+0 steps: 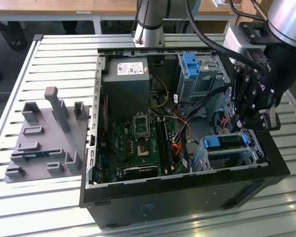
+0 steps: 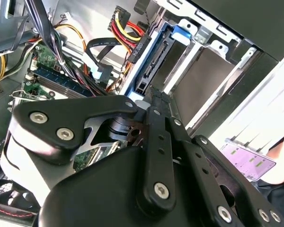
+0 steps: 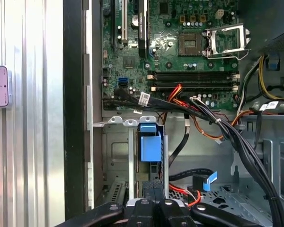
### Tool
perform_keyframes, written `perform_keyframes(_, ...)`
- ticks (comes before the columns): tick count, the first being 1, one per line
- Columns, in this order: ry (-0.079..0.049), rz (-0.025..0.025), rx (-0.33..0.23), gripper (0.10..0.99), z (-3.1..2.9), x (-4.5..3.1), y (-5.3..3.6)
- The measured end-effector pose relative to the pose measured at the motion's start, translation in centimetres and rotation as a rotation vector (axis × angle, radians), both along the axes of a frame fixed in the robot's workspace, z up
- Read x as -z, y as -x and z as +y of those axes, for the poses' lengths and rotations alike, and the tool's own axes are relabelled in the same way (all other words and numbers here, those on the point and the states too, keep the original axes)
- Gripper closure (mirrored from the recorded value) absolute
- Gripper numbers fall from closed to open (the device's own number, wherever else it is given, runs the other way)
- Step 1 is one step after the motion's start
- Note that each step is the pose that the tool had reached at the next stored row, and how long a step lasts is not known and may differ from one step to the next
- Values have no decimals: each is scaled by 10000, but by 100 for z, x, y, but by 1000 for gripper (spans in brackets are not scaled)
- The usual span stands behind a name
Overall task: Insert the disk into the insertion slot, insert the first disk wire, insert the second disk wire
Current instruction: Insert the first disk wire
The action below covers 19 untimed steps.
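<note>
Directly beyond the gripper [image 3: 151, 188], whose fingers are closed together, the disk [image 3: 150, 144] sits in the insertion slot [image 1: 237, 157]. The computer case [image 1: 187, 197] rests on a slatted white table [image 1: 54, 59].

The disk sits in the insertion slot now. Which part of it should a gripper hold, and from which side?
Hold the blue carrier tab on the disk's exposed edge, coming from the open side of the case. The insertion slot's metal walls cover both flat faces, so probably nothing else is free.
</note>
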<state>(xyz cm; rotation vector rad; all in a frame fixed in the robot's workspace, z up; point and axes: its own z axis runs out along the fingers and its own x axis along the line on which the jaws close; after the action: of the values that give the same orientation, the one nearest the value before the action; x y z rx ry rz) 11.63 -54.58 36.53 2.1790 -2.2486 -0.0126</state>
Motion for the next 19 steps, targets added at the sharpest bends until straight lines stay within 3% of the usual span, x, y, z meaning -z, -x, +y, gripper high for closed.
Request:
perform_keyframes(13, 0, 31, 263, 973, 70, 20, -142)
perform_keyframes(15, 0, 31, 388, 855, 79, 24, -150)
perform_keyframes(17, -1, 31, 535, 855, 86, 27, -153)
perform_keyframes(18, 0, 31, 604, 788, 89, 29, -155)
perform_keyframes(19, -1, 31, 688, 788, 92, 31, -156)
